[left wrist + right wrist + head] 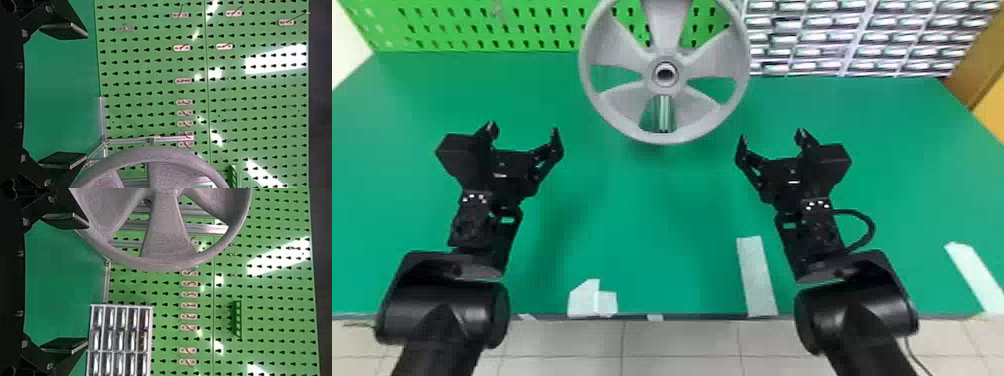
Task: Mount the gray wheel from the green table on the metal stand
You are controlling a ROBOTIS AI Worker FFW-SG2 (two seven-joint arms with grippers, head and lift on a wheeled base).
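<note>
"Layout, largest item first?"

"Green table (652, 215) across the work area, with the green pegboard (532, 30) behind it. At the far middle is the gray wheel (739, 65), upright, its face toward the robot. It is at the metal stand (663, 112), whose bars show behind and between the spokes (627, 102)."

"Gripper state?"

"Left gripper (523, 130): fingers spread, nothing between them, to the left of the wheel and apart from it. Right gripper (772, 136): likewise spread and unloaded, on the wheel's other side."

"Which step applies?"

"Final check and clearance, in my judgement. With neither gripper supporting it, the wheel appears to be borne by the stand at its hub (664, 86). Seating depth cannot be told from here."

"Procedure?"

"Confirm that the wheel face sits square to the stand and that the hub is fully home. If it is, draw both arms straight back with the fingers wide, so that no fingertip catches the rim. If it is not, close on both sides of the rim at equal height and press evenly along the hub's axis. Caution: a one-sided push could tilt the wheel, bind the hub or work it loose."
</note>
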